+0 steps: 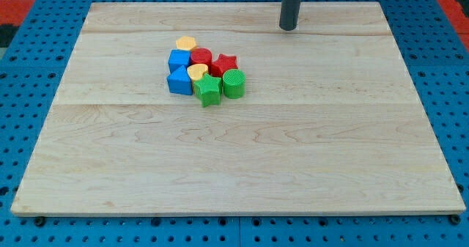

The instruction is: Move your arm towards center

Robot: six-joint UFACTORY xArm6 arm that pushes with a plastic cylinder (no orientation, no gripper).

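Observation:
My tip (288,28) is at the view's top, right of middle, on the wooden board (242,152). It stands apart from the blocks, well up and to the right of them. The blocks form one tight cluster left of the board's middle: a yellow hexagon block (186,43) at the top, a red cylinder (201,57), a red star block (226,63), a blue cube (178,59), a blue triangular block (179,80), a yellow heart block (196,72), a green star block (208,90) and a green cylinder (234,83).
The board lies on a blue pegboard surface (29,130) that surrounds it on all sides. A red area (18,1) shows at the view's top corners.

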